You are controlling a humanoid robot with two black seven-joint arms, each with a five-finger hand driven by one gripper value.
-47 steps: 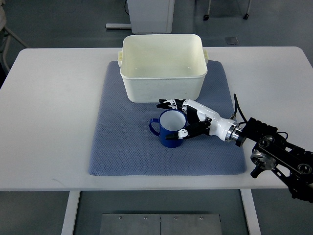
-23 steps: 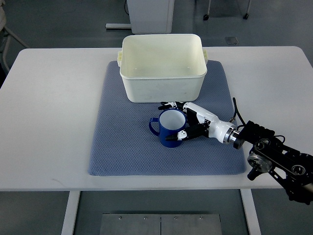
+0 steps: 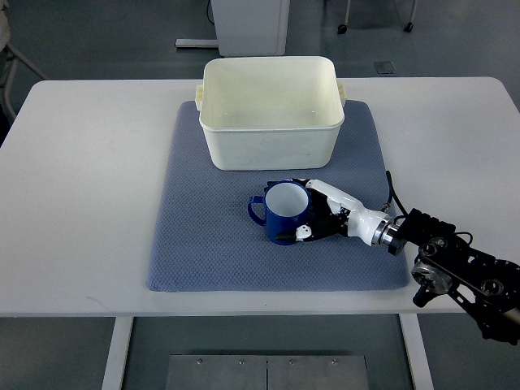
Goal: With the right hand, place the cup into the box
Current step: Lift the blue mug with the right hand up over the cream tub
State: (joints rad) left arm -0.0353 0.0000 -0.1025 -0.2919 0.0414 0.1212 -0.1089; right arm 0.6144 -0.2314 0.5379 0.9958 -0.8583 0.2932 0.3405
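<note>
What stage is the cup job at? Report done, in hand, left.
Done: the right hand has reached the blue cup on the grey mat.
In hand: its fingers wrap the cup's side opposite the handle; the cup looks to be sitting on the mat.
Left: lift it, carry it to the white box, which holds nothing visible, and release.

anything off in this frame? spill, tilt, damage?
Nothing stands out. The blue cup stands upright on the blue mat with the right hand wrapped around its side. The white box sits square on the mat, with nothing visible inside. No spill or damage visible.
</note>
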